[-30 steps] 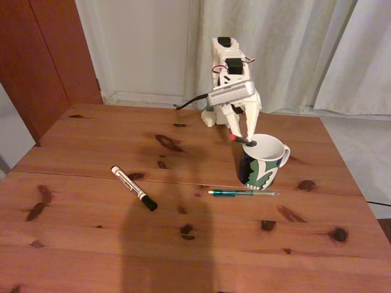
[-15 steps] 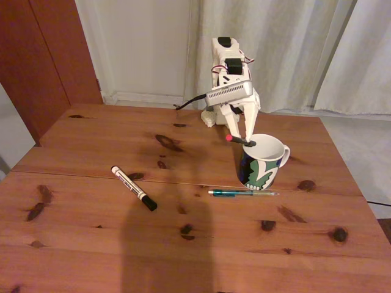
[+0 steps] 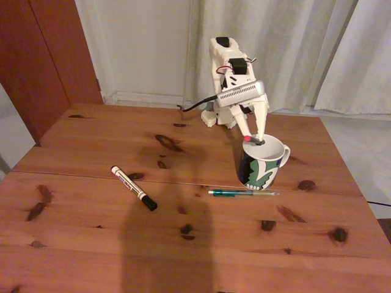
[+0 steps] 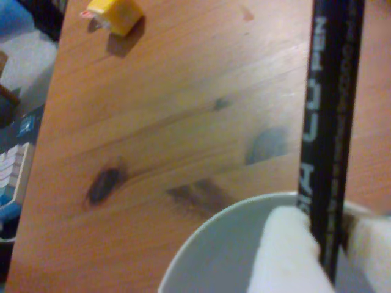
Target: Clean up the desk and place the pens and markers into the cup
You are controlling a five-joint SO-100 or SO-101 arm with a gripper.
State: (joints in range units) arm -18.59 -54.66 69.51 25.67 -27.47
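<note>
My gripper (image 3: 255,140) hangs over the white patterned cup (image 3: 261,166) at the desk's (image 3: 85,244) back right, shut on the slim black pen (image 3: 250,140), whose red tip shows at the cup's rim. In the wrist view the black pen (image 4: 327,122) runs steeply between my white fingers (image 4: 284,256), right above the cup's white inside (image 4: 208,256); my gripper (image 4: 330,259) is at the bottom edge. The white marker (image 3: 133,188) with black cap lies on the left half of the desk. Just in front of the cup lies the green pen (image 3: 243,193).
The arm's white base (image 3: 223,91) stands at the desk's back edge with a cable (image 3: 192,107) beside it. A curtain hangs behind. In the wrist view a small yellow object (image 4: 116,13) sits on the wood near the desk's edge.
My gripper has moved right and over the cup's mouth with the black pen. The pen still lies sideways at the rim.
</note>
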